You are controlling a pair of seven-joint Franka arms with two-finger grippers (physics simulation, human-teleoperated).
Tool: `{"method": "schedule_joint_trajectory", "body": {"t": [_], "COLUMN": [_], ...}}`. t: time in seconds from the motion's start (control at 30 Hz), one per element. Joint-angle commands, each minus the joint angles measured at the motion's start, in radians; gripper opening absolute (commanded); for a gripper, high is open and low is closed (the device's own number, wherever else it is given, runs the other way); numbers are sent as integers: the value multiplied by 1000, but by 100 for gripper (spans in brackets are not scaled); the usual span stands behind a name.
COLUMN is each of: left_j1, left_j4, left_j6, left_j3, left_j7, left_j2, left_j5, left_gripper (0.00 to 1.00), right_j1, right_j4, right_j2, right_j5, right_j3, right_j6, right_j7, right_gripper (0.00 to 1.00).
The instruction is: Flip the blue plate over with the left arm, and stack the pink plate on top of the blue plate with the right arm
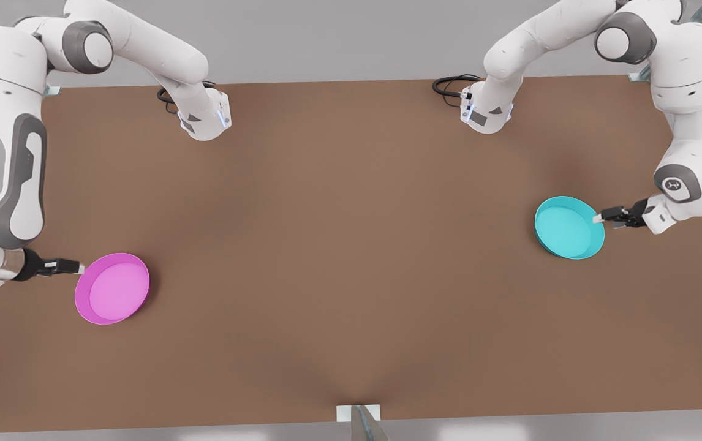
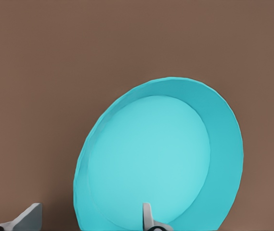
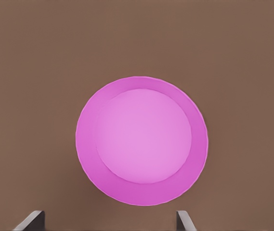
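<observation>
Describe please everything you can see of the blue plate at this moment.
The blue plate is a round, shallow turquoise dish, plain and smooth, with a raised rim and a flat, lighter inside. It is open side up on the brown table, at the front view's right, far from the pink plate. It looks tilted in the left wrist view. The left gripper is at its rim, fingers open, one finger over the plate's inside, the other outside.
</observation>
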Motion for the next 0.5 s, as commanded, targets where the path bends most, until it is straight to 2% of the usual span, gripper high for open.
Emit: {"method": "schedule_joint_trajectory", "body": {"t": [0.0, 0.43, 0.47], "left_j1": [0, -43, -43], "left_j4": [2, 52, 52], "left_j6": [6, 31, 31], "left_j3": [0, -3, -3], "left_j7": [-2, -69, -69], "left_j2": [4, 76, 76], "left_j5": [-10, -67, -67], "left_gripper": [100, 100, 98], "right_j1": [-10, -14, -11], "right_j4": [-1, 3, 20], "right_j2": [0, 112, 129], "right_j5": [2, -14, -17], "right_j3": [0, -1, -1], "right_j6": [1, 88, 116], "right_j7": [-4, -50, -51], "right_gripper": [100, 100, 100]}}
